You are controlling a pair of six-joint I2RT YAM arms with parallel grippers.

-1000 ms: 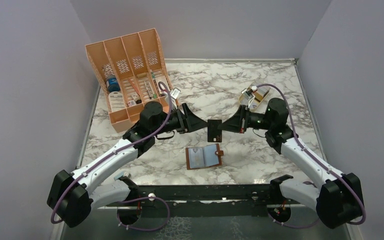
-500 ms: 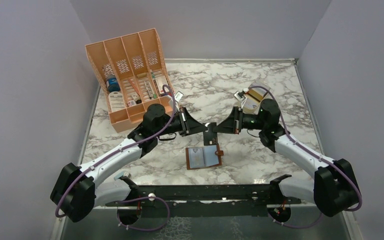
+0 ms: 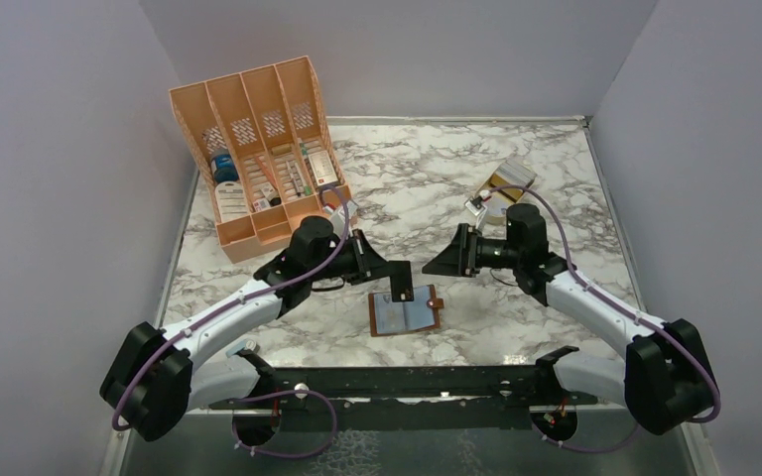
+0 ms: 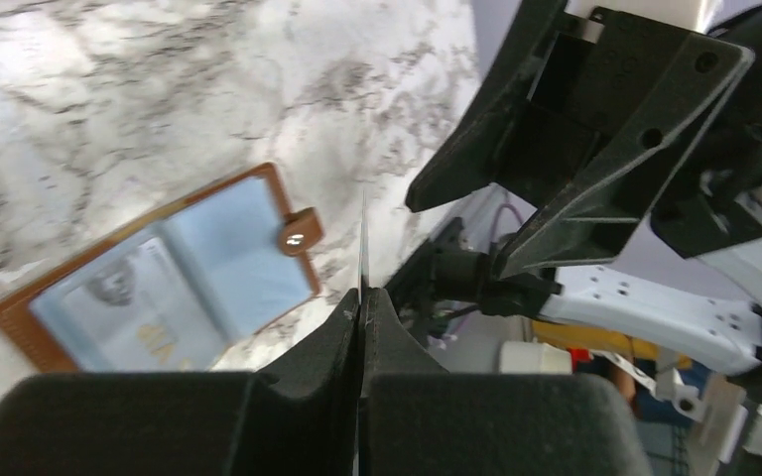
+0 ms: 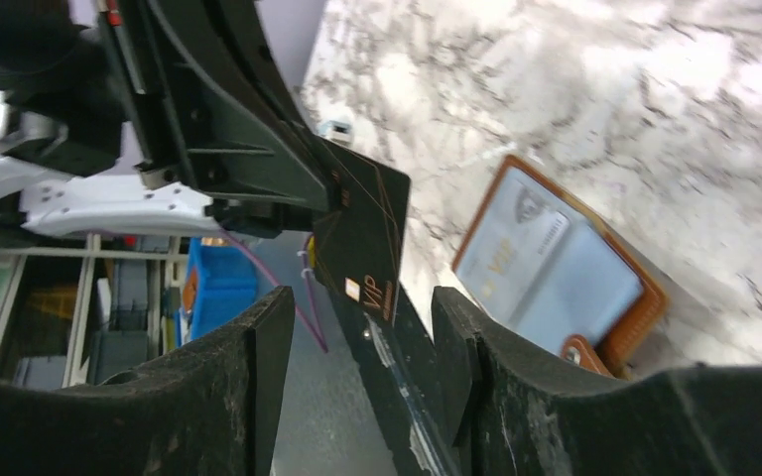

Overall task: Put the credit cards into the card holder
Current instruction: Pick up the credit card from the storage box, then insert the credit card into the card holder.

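Credit card (image 3: pixel 400 282), the dark one, we hold clenched in our left gripper (image 3: pixel 391 271) at the frame centre, just above the open brown card holder (image 3: pixel 404 313) lying on the marble table (image 3: pixel 437 169). Our right gripper (image 3: pixel 435 265), beside it, has its jaws apart and empty.

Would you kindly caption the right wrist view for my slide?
Left gripper holds a dark credit card near the open card holder.

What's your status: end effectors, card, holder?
Left end effector shut on dark credit card. Right end effector open, clear of it. Card holder lies open on table, beneath card. Nothing between them.
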